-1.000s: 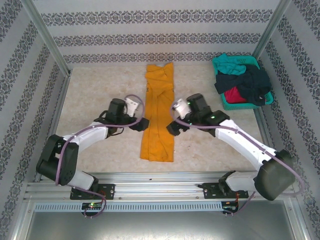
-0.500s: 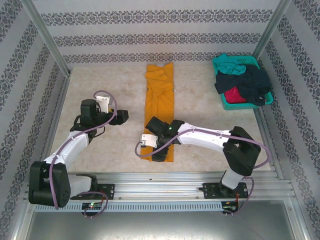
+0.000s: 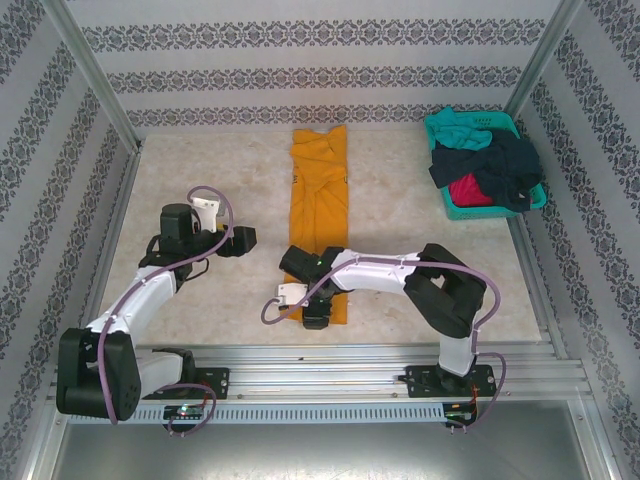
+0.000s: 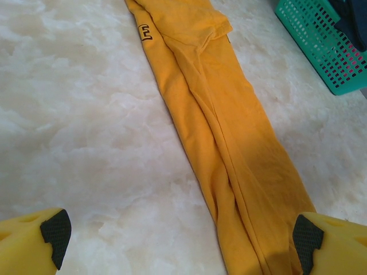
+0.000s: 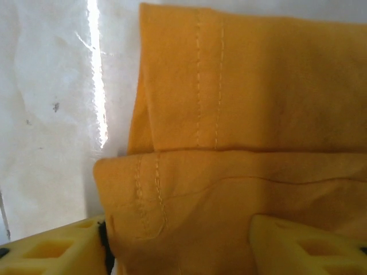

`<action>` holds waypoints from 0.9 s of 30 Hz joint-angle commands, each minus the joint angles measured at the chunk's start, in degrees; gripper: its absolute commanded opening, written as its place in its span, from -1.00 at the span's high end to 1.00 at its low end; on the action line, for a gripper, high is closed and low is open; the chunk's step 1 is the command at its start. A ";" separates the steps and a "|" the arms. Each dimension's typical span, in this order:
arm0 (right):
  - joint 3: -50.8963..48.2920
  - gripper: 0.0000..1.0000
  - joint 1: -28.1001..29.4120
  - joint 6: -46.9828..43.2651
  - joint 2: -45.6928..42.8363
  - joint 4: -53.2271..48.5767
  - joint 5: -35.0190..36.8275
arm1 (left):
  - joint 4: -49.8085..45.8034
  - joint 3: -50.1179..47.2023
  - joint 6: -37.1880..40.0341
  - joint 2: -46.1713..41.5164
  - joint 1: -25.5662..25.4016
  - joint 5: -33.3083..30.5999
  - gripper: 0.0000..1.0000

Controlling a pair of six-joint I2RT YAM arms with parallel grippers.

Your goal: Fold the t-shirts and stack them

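Down the middle of the table (image 3: 400,170), in the top view, the orange shirt (image 3: 318,190) is lying folded into a long narrow strip. Left of it, clear of the cloth, the left jaws are standing wide apart. At its near end the right jaws are sitting over the hem. Far to its right, a basket (image 3: 470,211) is holding a teal shirt (image 3: 462,128), a navy shirt (image 3: 505,160) and a red shirt (image 3: 465,188) in a heap.

From the left wrist, the fingers (image 4: 54,229) are standing far apart and gripping nothing. The orange shirt (image 4: 229,132) is running away from beside the right-hand finger, and a small black mark (image 4: 146,33) is showing near its far end. Beyond it, the basket's corner (image 4: 321,46) is showing.

From the right wrist, the fingers (image 5: 51,252) are straddling the orange shirt's (image 5: 258,114) hem corner. They are apart and not clamping it. One is touching the folded edge, and the other is standing on the cloth. Two double-stitched layers are lying flat between them.
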 commanded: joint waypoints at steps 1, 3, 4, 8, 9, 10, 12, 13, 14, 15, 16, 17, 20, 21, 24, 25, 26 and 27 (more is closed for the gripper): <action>0.13 -0.16 0.40 -0.97 2.72 -0.07 1.03 | -1.41 -1.02 2.31 -2.13 0.64 1.20 -1.00; 0.11 -0.01 0.47 -0.95 3.11 0.28 0.95 | -1.82 -1.44 2.74 -2.64 0.64 1.19 -1.00; 0.20 0.11 0.42 -0.97 3.19 0.20 0.96 | -2.06 -1.58 2.84 -2.77 0.64 1.26 -1.00; 0.21 0.65 0.45 -1.98 2.40 -1.10 1.57 | -2.66 -2.03 3.66 -3.38 0.64 1.27 -1.00; -0.01 0.80 0.44 -2.27 1.61 -1.57 1.90 | -2.90 -1.97 3.92 -3.48 0.64 1.19 -1.00; -0.28 0.93 0.40 -2.45 0.52 -2.08 2.03 | -3.22 -1.89 4.31 -3.40 0.64 1.12 -1.00; -0.57 1.00 0.41 -2.38 -2.12 -3.64 1.80 | -3.39 -1.79 4.85 -3.40 0.64 0.83 -1.00; -0.55 1.00 0.40 -2.20 -3.69 -4.74 1.33 | -3.36 -1.83 5.20 -3.43 0.64 0.54 -1.00; -0.42 1.00 0.40 -1.92 -5.04 -5.87 0.96 | -3.28 -1.83 5.45 -3.47 0.64 0.27 -1.00; -0.21 1.00 0.40 -1.65 -6.59 -7.11 0.33 | -3.07 -1.87 5.88 -3.48 0.64 -0.02 -1.00; 0.02 1.00 0.40 -1.29 -7.90 -8.56 -0.16 | -2.79 -1.99 6.37 -3.59 0.64 -0.45 -1.00; 0.28 1.00 0.40 -1.13 -9.11 -9.73 -0.49 | -2.68 -1.94 6.89 -3.66 0.57 -0.77 -1.00; 1.20 1.00 0.40 -1.05 -12.13 -13.40 -0.40 | -2.87 -1.58 9.06 -3.66 0.55 -1.83 -1.00; 1.60 1.00 0.37 -1.22 -12.95 -14.73 -0.21 | -3.14 -1.38 10.23 -3.69 0.55 -1.90 -1.00; 3.51 1.00 -0.85 -2.34 -14.59 -18.00 -0.29 | -4.42 -0.68 14.55 -4.06 0.46 -2.32 -1.00; 4.57 1.00 -1.68 -2.90 -14.60 -19.07 -0.46 | -5.29 -0.29 16.56 -4.19 0.46 -2.45 -1.00; 5.64 1.00 -2.44 -3.50 -14.40 -19.99 -0.55 | -6.04 0.09 17.99 -4.30 0.46 -2.53 -1.00; 6.99 1.00 -3.31 -4.30 -13.84 -21.02 -0.58 | -7.32 0.49 19.59 -4.47 0.46 -2.65 -1.00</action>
